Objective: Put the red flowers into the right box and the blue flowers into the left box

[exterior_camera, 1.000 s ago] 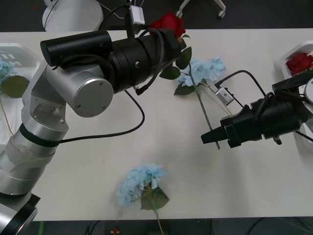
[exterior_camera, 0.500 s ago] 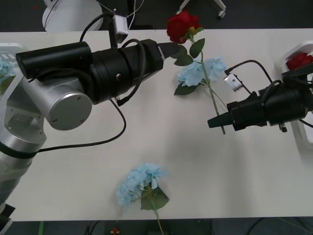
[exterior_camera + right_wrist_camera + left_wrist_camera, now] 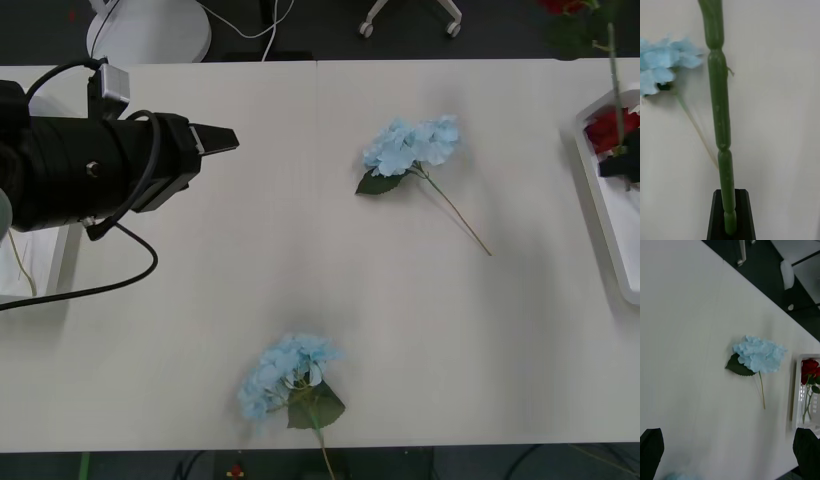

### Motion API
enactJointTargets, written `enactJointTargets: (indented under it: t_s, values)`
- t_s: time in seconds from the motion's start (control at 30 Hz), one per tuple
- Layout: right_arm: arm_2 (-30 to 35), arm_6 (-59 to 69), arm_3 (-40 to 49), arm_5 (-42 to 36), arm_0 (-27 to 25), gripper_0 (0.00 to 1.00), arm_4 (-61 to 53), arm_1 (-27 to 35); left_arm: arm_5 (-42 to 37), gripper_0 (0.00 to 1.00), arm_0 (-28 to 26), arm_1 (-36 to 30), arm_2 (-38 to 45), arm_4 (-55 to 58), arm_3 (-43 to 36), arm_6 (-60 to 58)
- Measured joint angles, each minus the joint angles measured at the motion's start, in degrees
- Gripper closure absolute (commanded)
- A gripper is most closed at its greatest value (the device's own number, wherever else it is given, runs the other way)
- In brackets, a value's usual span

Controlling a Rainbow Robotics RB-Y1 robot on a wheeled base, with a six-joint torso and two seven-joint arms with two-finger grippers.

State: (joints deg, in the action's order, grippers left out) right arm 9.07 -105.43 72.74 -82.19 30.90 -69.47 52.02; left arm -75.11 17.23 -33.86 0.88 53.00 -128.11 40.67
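— Right gripper?
— Clenched on a rose stem, above the right box; roses lie inside.
— Left gripper?
— Fingers spread, holding nothing. Ahead lies a blue flower, another beside, on the table.

The table has a matt, smooth off-white top with a thin seam running across it. On it, the blue flowers have soft, cloth-like ruffled petals and dull dark green leaves. The red flower's stem looks like smooth, slightly glossy green plastic, moulded in segments. The right box at the table's edge is smooth white plastic with a faint sheen. The left gripper has matt black fingers on a satin black casing.
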Motion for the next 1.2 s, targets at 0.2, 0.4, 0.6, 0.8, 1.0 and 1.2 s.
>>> enactJointTargets:
  t_s: [0.2,0.4,0.6,0.8,1.0,1.2]
  values:
    - [2.3,-1.1,-2.6,0.3,0.1,1.0,16.8,4.0,-10.3,0.0,-2.8,0.0,5.2,4.7,-5.8,0.0]
    - [1.9,-1.1,-8.0,4.8,0.1,1.0,31.6,4.1,-12.6,0.0,-10.4,0.0,5.6,4.7,-13.0,-0.7]
    - [-1.3,-1.5,-13.7,8.5,0.1,1.0,44.2,4.1,-12.6,0.0,-18.8,0.0,3.7,0.7,-19.1,-1.0]
    - [-2.5,-1.9,-17.2,11.2,0.1,1.0,53.1,2.1,-8.9,0.0,-23.9,0.0,-6.4,-9.8,-19.9,-0.3]
    - [-2.5,-2.1,-20.2,14.0,0.2,1.0,59.8,-1.9,-3.9,0.0,-28.2,0.0,-15.2,-17.9,-19.9,9.6]
    - [-3.9,-2.1,-22.9,16.6,0.2,0.91,60.5,-3.7,-0.7,0.0,-31.0,-0.1,-20.7,-24.5,-19.9,16.8]
